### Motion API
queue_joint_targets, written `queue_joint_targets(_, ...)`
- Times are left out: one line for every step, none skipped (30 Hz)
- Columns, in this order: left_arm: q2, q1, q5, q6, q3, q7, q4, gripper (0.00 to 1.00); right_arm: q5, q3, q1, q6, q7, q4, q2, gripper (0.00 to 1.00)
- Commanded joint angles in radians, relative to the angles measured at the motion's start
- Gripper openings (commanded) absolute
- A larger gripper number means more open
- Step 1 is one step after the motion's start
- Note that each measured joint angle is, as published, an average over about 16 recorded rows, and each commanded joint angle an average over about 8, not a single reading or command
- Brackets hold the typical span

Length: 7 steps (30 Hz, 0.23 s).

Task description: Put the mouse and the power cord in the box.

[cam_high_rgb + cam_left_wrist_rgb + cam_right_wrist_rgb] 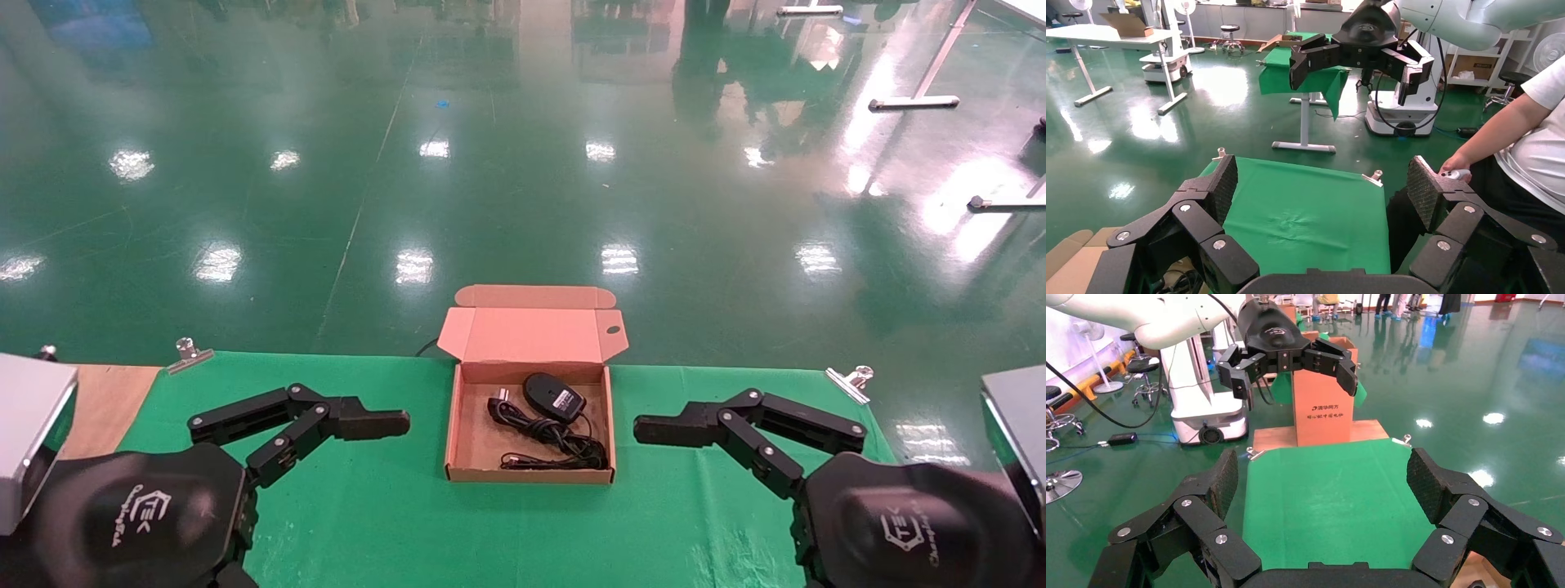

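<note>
The brown box (452, 425) lies open at the middle of the green table, its lid (531, 335) folded back. Inside it, the black mouse (554, 397) rests at the far side. The coiled black power cord (549, 434) lies beside and in front of the mouse, also in the box. My left gripper (1324, 187) is open and empty, and its finger (380, 423) points at the box from the left. My right gripper (1321, 478) is also open and empty, with its finger (662, 429) to the right of the box. Neither gripper touches the box.
Metal clips (189, 354) (850, 380) hold the green cloth at the far corners. Grey housings stand at the left edge (33, 425) and the right edge (1017, 425). A seated person (1523, 141) is beyond the table's right end. A tall carton (1322, 404) stands beyond its left end.
</note>
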Motion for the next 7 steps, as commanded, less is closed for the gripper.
queue_joint_targets(0.001,-0.001,0.0,-0.002,0.002,0.003,0.003,1.0,-0.004,-0.003,0.002,0.002,-0.001,-0.003,-0.003,1.0)
queue_joint_targets(0.001,-0.001,0.0,-0.002,0.002,0.003,0.003,1.0,-0.005,-0.004,0.003,0.003,-0.002,-0.004,-0.004,1.0)
queue_joint_targets(0.001,-0.001,0.0,-0.002,0.003,0.004,0.004,1.0,-0.006,-0.005,0.004,0.004,-0.002,-0.005,-0.005,1.0)
queue_joint_targets(0.001,-0.001,0.0,-0.003,0.003,0.005,0.005,1.0,-0.007,-0.006,0.005,0.005,-0.002,-0.006,-0.005,1.0)
queue_joint_targets(0.001,-0.001,0.0,-0.003,0.003,0.005,0.005,1.0,-0.008,-0.006,0.005,0.005,-0.003,-0.006,-0.006,1.0)
queue_joint_targets(0.001,-0.001,0.0,-0.003,0.004,0.006,0.006,1.0,-0.008,-0.006,0.005,0.005,-0.003,-0.007,-0.006,1.0)
queue_joint_targets(0.001,-0.001,0.0,-0.003,0.004,0.006,0.006,1.0,-0.009,-0.007,0.005,0.006,-0.003,-0.007,-0.006,1.0)
